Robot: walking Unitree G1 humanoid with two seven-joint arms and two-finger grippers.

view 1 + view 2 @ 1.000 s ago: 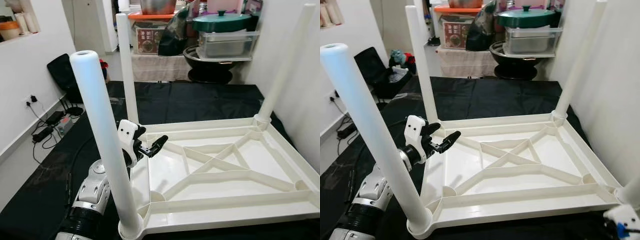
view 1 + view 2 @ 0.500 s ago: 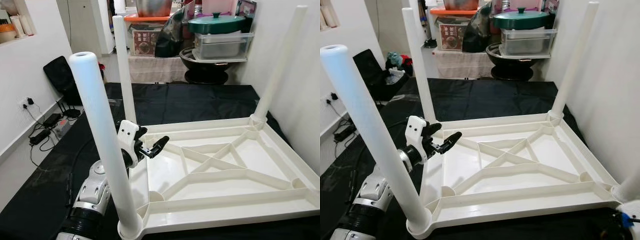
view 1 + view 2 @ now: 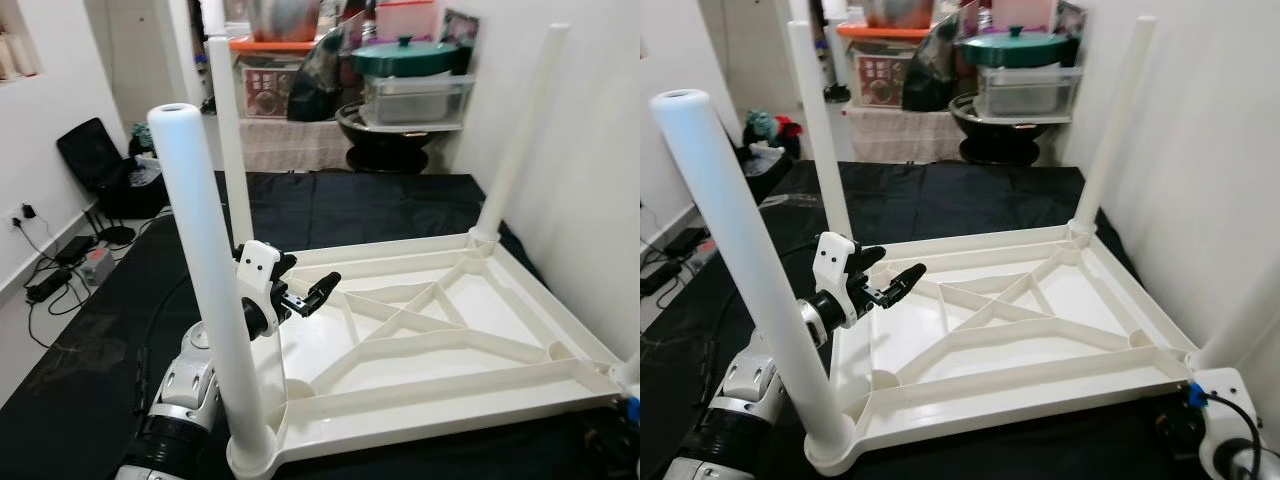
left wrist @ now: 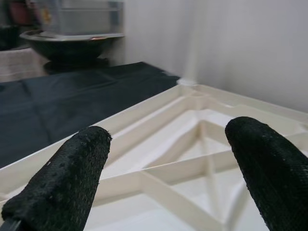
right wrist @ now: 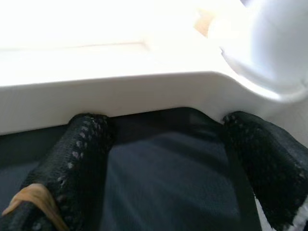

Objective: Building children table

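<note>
While the whole scene has slid sideways since a second ago, that looks like the head turning toward the right, not the table point(image 3: 440, 330) moving: it lies upside down on the black cloth point(image 3: 330, 205) as before, with a leg point(image 3: 205, 290) standing in each of the four corners. More of the right pincer point(image 5: 163, 139) is now in view down at the near right corner. Its two fingers point(image 5: 82, 144) are spread apart with nothing between them, tips just under the white rim beside the foot of the near right leg point(image 3: 1240, 310); whether they touch the rim is hard to tell in the glare. The left pincer point(image 3: 305, 296) hovers unchanged, fingers apart and empty, just inside the rim, with the near left leg close behind it and the crossed ribs ahead. With all legs in, I judge assembly nearly finished; the right arm's place at the edge probably prepares for lifting or flipping the table upright
</note>
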